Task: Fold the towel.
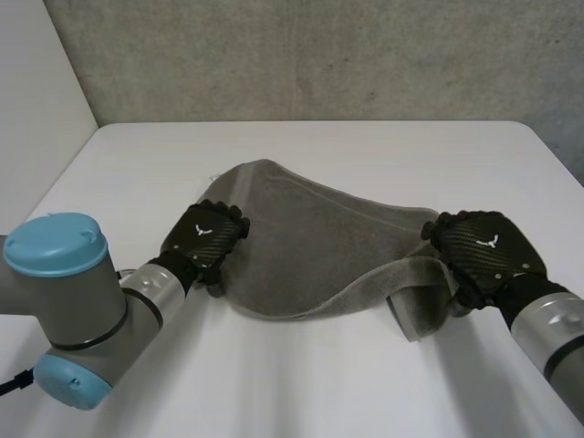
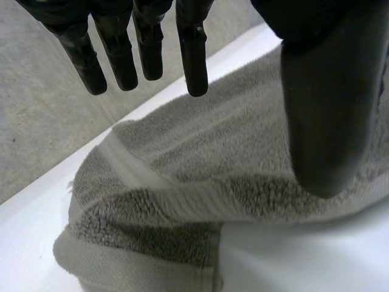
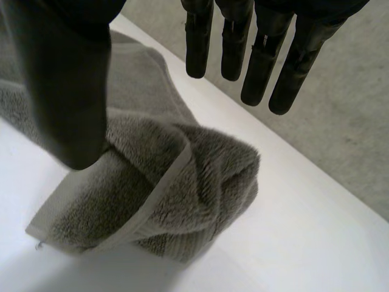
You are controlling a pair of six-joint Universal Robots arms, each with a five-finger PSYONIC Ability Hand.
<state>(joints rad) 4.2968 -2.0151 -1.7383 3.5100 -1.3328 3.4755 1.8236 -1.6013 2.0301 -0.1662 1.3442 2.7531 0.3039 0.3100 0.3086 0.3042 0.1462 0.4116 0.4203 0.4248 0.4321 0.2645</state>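
Note:
A grey towel (image 1: 310, 246) lies rumpled across the middle of the white table (image 1: 365, 146), with its near edge rolled into a thick fold. My left hand (image 1: 203, 235) is over the towel's left end. In the left wrist view its fingers (image 2: 193, 55) are straight and apart from the thumb, above the towel (image 2: 182, 152), and hold nothing. My right hand (image 1: 482, 246) is at the towel's right end. In its wrist view the fingers (image 3: 231, 42) are straight above a bunched corner of the towel (image 3: 188, 176), and nothing is pinched.
A grey concrete wall (image 1: 319, 55) stands behind the table's far edge, and a white panel (image 1: 36, 100) rises at the left. Bare table surface lies in front of the towel and beyond it.

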